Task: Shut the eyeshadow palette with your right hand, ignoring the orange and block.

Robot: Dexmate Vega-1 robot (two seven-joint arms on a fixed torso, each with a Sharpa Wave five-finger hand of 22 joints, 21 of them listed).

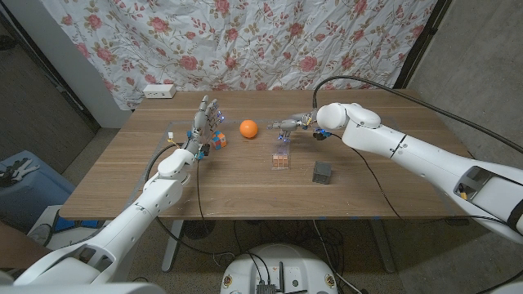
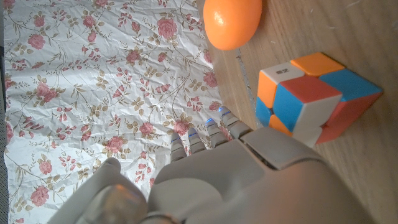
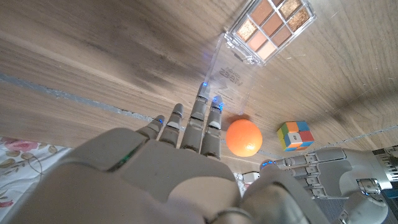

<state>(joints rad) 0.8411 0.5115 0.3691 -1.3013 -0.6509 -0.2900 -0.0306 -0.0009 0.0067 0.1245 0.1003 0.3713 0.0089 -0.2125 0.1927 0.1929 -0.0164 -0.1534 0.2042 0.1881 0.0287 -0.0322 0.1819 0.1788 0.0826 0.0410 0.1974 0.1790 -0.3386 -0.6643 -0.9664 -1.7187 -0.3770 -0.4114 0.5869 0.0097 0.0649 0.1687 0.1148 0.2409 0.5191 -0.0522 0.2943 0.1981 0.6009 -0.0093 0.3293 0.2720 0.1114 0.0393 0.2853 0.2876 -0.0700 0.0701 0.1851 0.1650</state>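
- Working from the near side of the bench outward, we first meet one dark grey block, standing alone toward the right, to be left where it is.
- Next comes the single eyeshadow palette, open near the middle of the bench, its clear lid raised on the far side; its long axis seems to run from us toward the far edge, though the head view is small.
- Our right hand hovers just beyond the palette with fingers spread and holding nothing; in the right wrist view the fingertips sit at the lid's edge, and we cannot tell whether they touch it.
- So the palette lies nearward of the right hand, and closing looks like a push of the lid toward us; the right hand is the nearer.
- Further left, one multicoloured cube and one orange lie beside our left hand, which stands upright, fingers apart, empty.
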